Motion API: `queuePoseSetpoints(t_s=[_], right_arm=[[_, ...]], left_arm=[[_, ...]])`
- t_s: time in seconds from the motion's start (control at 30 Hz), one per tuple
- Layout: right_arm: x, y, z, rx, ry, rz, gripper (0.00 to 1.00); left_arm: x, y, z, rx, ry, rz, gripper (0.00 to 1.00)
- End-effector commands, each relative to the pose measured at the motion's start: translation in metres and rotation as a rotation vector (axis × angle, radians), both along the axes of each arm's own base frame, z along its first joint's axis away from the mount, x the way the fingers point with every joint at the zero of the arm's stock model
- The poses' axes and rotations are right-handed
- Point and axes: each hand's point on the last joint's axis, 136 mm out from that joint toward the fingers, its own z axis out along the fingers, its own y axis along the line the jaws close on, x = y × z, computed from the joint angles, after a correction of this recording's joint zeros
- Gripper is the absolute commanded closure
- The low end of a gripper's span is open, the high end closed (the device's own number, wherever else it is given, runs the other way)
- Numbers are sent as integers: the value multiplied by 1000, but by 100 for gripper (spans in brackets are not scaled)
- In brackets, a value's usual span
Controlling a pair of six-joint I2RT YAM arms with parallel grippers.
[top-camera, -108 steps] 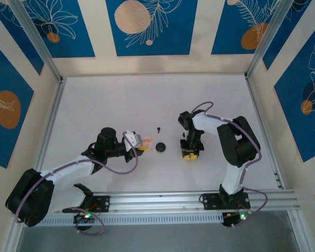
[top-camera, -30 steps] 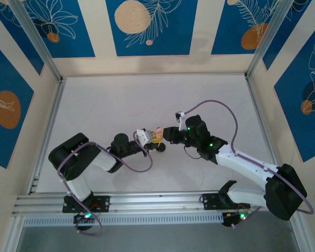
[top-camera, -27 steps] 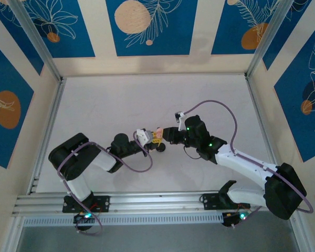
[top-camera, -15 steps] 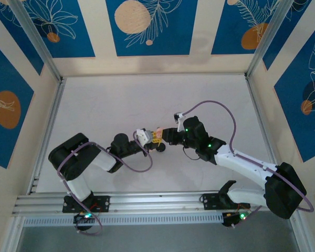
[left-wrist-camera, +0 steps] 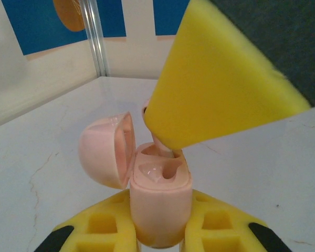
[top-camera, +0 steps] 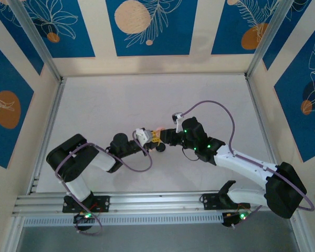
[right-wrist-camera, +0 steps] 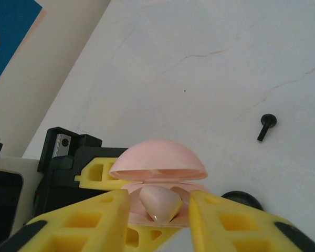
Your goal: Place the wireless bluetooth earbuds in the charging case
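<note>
A pale pink charging case [left-wrist-camera: 160, 210] stands upright with its lid [left-wrist-camera: 102, 152] swung open to the left. My left gripper [left-wrist-camera: 160, 223] is shut on the case's body. My right gripper [right-wrist-camera: 157, 212] is opening around a pale pink earbud [right-wrist-camera: 160, 203] right over the open case [right-wrist-camera: 157, 163]. In the left wrist view the earbud's stem [left-wrist-camera: 161, 145] dips into the far slot, under the right gripper's yellow finger [left-wrist-camera: 215, 79]. From above, both grippers meet at the case [top-camera: 158, 132]. One black earbud [right-wrist-camera: 266, 126] lies on the table.
A round black case [top-camera: 160, 147] sits on the white table just in front of the meeting grippers; its rim [right-wrist-camera: 241, 198] lies beside my right finger. Aluminium frame rails [top-camera: 47, 131] border the table on the left and right.
Over the last second my right gripper has crept left, closer onto the case held by the left gripper. Earlier still, the arms were apart, at different poses.
</note>
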Motion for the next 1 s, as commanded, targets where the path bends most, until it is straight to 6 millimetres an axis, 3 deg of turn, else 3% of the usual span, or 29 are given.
queuePoseSetpoints(t_s=[0.0, 0.17, 0.5, 0.73, 0.97], right_arm=[[0, 2, 9, -6, -19, 10, 60], [-1, 1, 20, 11, -37, 20, 50], [-8, -2, 49, 75, -83, 71, 43], [-15, -11, 71, 117, -107, 120, 44], [-11, -18, 68, 118, -57, 136, 56]], left_arm=[[-3, -2, 29, -71, -62, -6, 87], [-4, -1, 28, -68, -63, -6, 87], [-6, 0, 28, -65, -68, -11, 87], [-8, -1, 28, -63, -72, -20, 87], [-9, -1, 28, -64, -73, -24, 87]])
